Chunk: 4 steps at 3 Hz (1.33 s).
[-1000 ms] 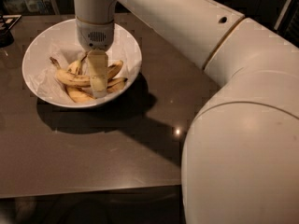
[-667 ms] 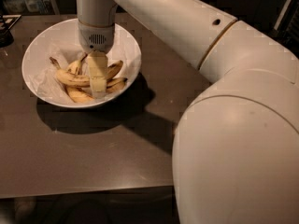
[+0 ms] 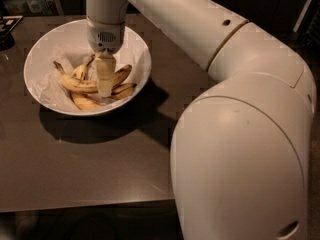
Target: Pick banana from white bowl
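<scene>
1. The pincer (image 3: 105,84) is down inside the white bowl (image 3: 134,43), hanging straight from the wrist over the middle of the fruit pile. From this angle I cannot tell whether it is spread, closed, or clamped on anything.
2. The banana (image 3: 77,85) I want is the long one lying across the bowl, with its thin stem at the left rear and its body curving off to the right.
3. Its right part disappears behind the pincer, so the pincer sits at that end rather than at mid-body. I can't confirm contact.
4. For a good grasp, I judge the pincer should straddle this banana alone, square across its width. I'd keep out the shorter bananas (image 3: 121,74) just beside it and the crinkled liner (image 3: 47,86) under them.
5. I'd close softly, since ripe skin with brown streaks will likely bruise or slip under a hard squeeze.
6. Held this far toward one end, the banana may droop. I'd lift slowly and straight up until it clears the rim, watching that the bowl doesn't drag across the dark table (image 3: 100,159).
</scene>
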Each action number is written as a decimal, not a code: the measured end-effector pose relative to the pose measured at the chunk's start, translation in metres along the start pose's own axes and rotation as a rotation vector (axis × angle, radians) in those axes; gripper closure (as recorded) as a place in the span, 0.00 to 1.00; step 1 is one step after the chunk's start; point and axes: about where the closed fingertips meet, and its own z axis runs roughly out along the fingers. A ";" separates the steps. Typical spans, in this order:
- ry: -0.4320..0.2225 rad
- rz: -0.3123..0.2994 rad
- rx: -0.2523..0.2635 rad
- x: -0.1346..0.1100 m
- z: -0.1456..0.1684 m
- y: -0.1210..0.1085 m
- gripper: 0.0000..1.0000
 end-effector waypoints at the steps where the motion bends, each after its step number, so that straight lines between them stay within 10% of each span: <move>1: -0.004 -0.005 -0.011 -0.002 0.004 -0.002 0.27; 2: 0.004 -0.006 -0.051 -0.003 0.022 -0.001 0.26; 4: 0.004 -0.007 -0.052 -0.004 0.020 0.000 0.69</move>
